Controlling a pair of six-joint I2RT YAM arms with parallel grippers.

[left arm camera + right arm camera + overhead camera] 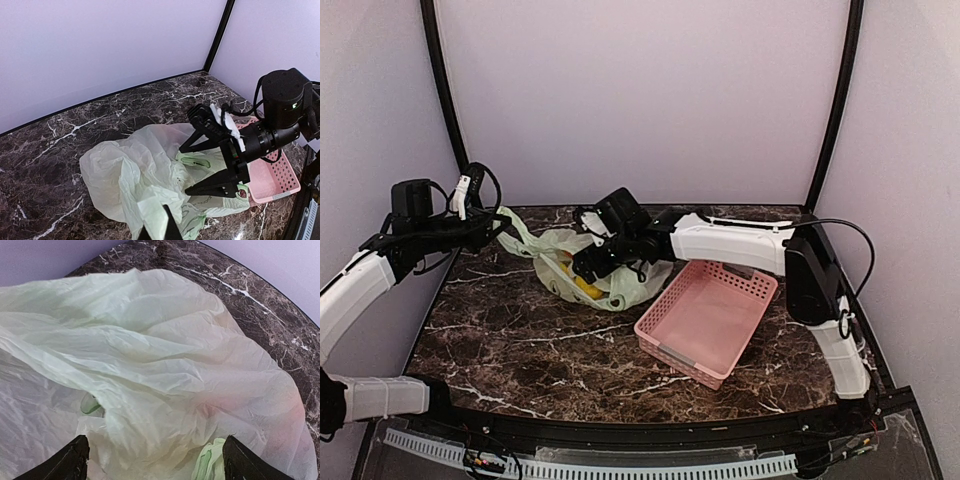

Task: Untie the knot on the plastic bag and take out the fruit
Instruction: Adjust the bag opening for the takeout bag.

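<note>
White arm shells, black joints, black cables, black pincer fingers

Pale green plastic bag, pink basket, dark marble table with white veins.

The plastic bag is hiding nearly all of the fruit. From above, only a yellow patch and a small orange-red one are showing through the film. In the right wrist view a faint pink tint and a small green shape are showing through the film, too vague to name. The knot is getting lost among the crinkled folds, and its place cannot be told in any view. The bottom edge is cutting off the right fingers in their own view, leaving two dark tips, and the left fingers in theirs. The right arm is covering part of the pink basket in the left wrist view.
</note>
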